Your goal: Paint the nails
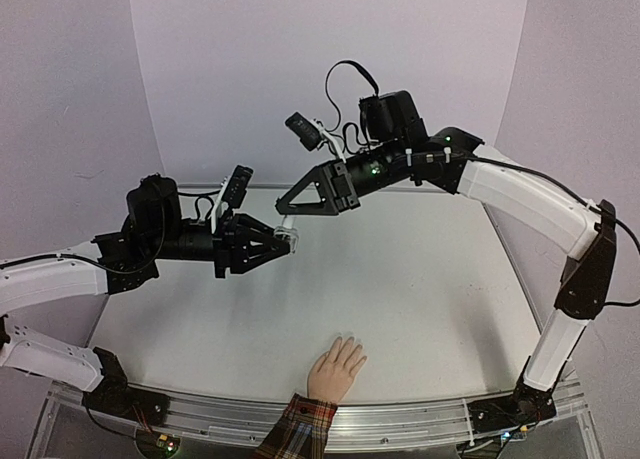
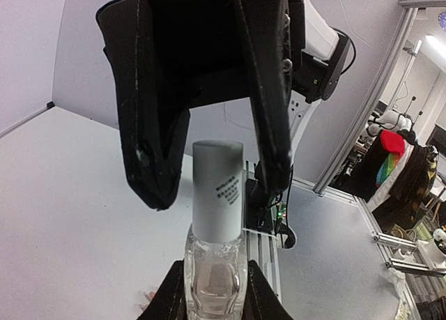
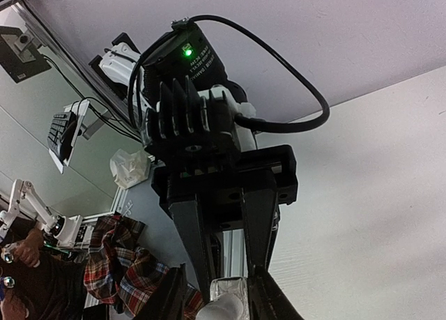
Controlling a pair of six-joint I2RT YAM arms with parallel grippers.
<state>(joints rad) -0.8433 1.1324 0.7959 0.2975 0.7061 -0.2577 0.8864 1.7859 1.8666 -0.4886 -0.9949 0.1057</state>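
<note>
Above the desk (image 1: 420, 299), the bottle (image 2: 216, 285) is being pinched by the left tool (image 1: 288, 239), its cap (image 2: 218, 194) straddled by the spread right tool (image 1: 285, 209); clamping and unscrewing are probably being called for, nails (image 1: 345, 342) lying at the near edge.

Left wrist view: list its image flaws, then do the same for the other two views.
Left wrist: the right hand is underexposed, nearly featureless black, and print on the bottle cap is smeared. Right wrist: that cap, at the bottom edge, is out of focus. Top external: wide-angle bends the table edges; light is even.

left gripper (image 3: 231, 281) holding white-capped bottle (image 3: 224, 302), plaid cloth (image 3: 117, 263)
</note>
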